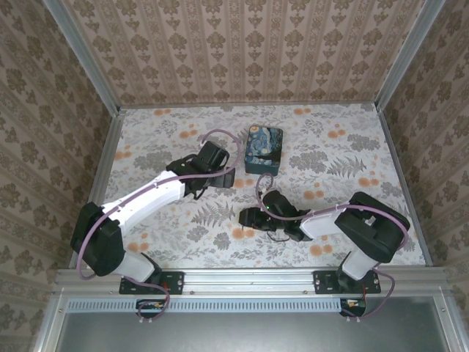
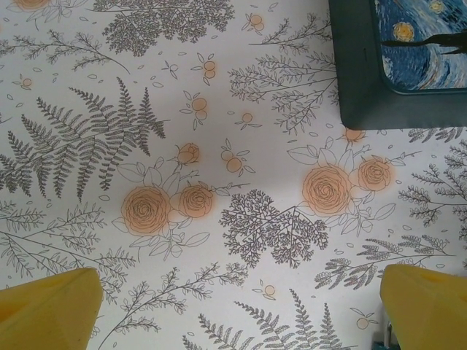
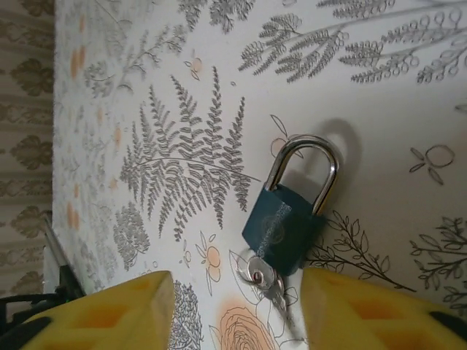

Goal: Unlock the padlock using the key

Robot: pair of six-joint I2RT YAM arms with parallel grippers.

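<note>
Right claw (image 3: 235, 288) gapes around key (image 3: 261, 278), seemingly in padlock (image 3: 281, 226), touching neither; left claw (image 2: 239, 281) spread.

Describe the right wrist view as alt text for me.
A small blue padlock lies flat on the floral table, a silvery key at its base. The right gripper is open, its yellow fingers flanking the key.

Robot test cell dressed up as a room.
Damask-wallpapered panels (image 1: 242, 51) in aluminium corner posts (image 1: 81, 55) box in a fern-and-rose printed surface (image 1: 344, 158); two robot arms (image 1: 146, 198) are bolted to a metal rail (image 1: 249, 281) at its near edge.
</note>
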